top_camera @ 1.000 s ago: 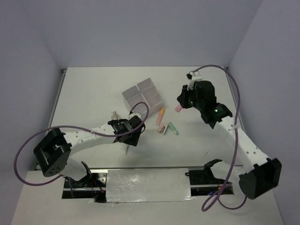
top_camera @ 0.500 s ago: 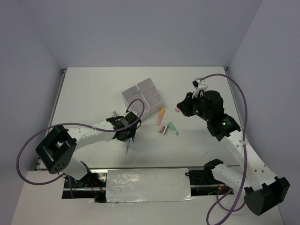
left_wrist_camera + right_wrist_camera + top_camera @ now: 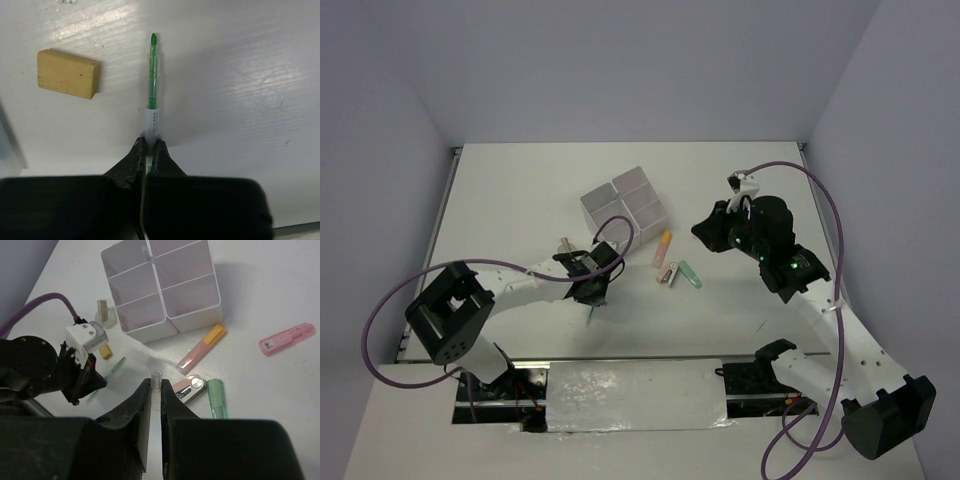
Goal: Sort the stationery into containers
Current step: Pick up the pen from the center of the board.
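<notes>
The left gripper (image 3: 150, 145) clamps a green pen (image 3: 153, 85) pointing to 12 o'clock; from above, the organiser (image 3: 625, 205) lies at its 1 o'clock. The right gripper (image 3: 156, 390) pinches a clear tube (image 3: 156, 376).

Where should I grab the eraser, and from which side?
Grip the eraser across its narrow width, at mid-length, coming straight down from above. It is a rectangular block lying flat, with bare table along both long faces, so fingers should fit there. The pen in the left gripper lies apart from it.
</notes>
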